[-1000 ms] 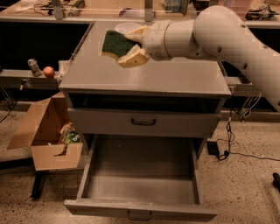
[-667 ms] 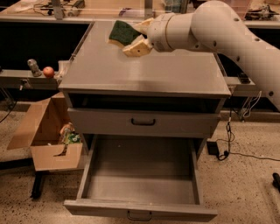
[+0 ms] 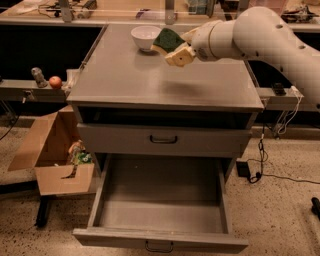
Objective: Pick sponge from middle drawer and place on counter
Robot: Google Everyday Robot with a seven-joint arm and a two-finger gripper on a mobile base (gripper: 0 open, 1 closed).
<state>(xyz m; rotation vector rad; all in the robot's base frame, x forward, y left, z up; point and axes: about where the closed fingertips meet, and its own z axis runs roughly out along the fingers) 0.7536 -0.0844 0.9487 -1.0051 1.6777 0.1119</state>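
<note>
The sponge (image 3: 166,38), dark green face showing, is held in my gripper (image 3: 177,46), which is shut on it above the far part of the counter (image 3: 150,82). It hangs just right of a white bowl (image 3: 144,36) and casts a shadow on the counter below. The middle drawer (image 3: 160,200) is pulled fully open at the bottom of the cabinet. Its floor is bare, and a small black handle (image 3: 159,246) sits on its front. My white arm (image 3: 270,37) reaches in from the right.
A closed drawer front with a black bar handle (image 3: 163,140) sits above the open drawer. An open cardboard box (image 3: 55,155) stands on the floor at left. A side shelf holds an apple (image 3: 55,81). Cables (image 3: 265,165) lie on the floor at right. A tan workbench (image 3: 125,7) runs behind.
My gripper has carried the sponge to the right and further back over the counter. The white bowl now shows to its left.
</note>
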